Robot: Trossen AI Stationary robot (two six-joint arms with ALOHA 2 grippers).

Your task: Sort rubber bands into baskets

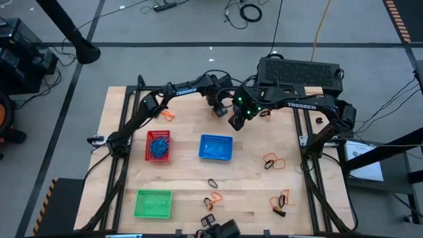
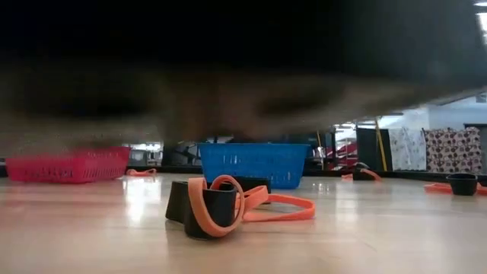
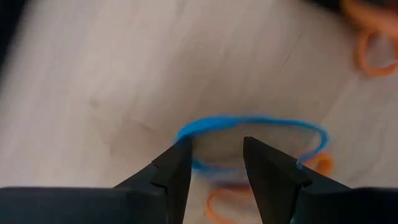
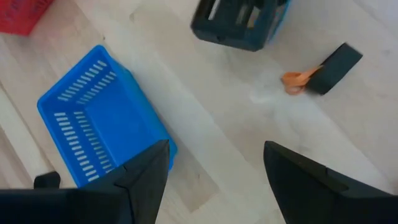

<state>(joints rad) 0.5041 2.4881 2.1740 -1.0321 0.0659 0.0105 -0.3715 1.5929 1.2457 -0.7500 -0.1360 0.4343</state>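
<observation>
My left gripper (image 3: 214, 163) is about to pinch a blue rubber band (image 3: 252, 124) off the table, at 12 o'clock from the blue basket (image 1: 216, 147), presumably for carrying there, while my right gripper (image 4: 214, 165) hangs wide open, empty, alongside.

I see a light wooden table (image 1: 251, 192), grey floor with black cables (image 1: 251, 12) behind it, a perforated black box (image 1: 299, 71) at the far edge

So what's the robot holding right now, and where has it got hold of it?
The left hand has a blue rubber band beneath its open fingertips, not yet held. The right hand is open and empty.
</observation>
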